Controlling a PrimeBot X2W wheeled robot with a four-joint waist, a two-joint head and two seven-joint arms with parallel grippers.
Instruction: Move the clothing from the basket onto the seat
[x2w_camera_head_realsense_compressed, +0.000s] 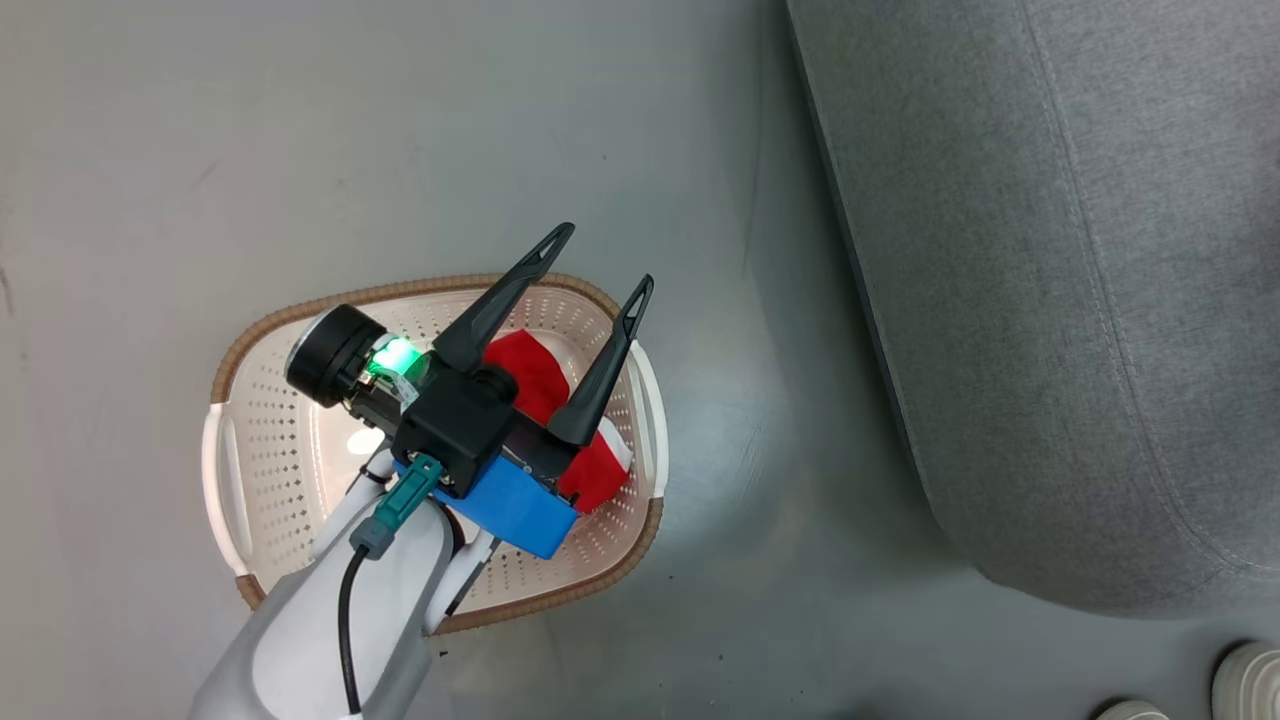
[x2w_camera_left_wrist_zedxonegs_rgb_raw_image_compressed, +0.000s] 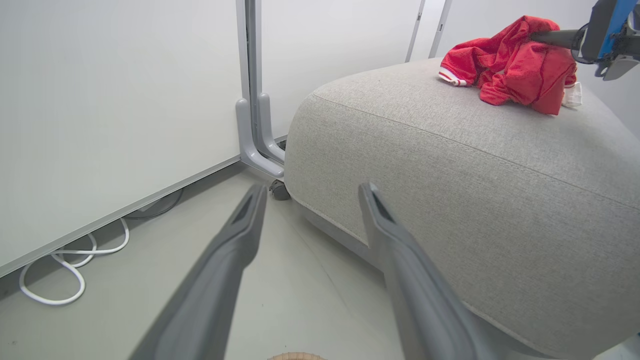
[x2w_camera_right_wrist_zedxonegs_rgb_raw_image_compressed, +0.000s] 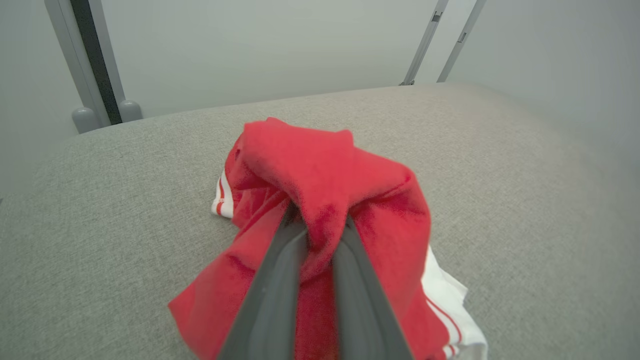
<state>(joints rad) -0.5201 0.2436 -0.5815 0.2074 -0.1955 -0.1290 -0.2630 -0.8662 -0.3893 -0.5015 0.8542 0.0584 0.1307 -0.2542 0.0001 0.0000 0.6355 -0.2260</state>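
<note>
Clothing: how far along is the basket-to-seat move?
Done: one red garment lies on the seat. In hand: the right gripper pinches it between its fingers, not yet released. Left: another red piece sits in the basket, under the open left gripper.

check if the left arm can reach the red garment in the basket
Probably yes: the left gripper hangs open over the red garment in the basket, nothing between. The right gripper pinches a second garment on the seat.
</note>
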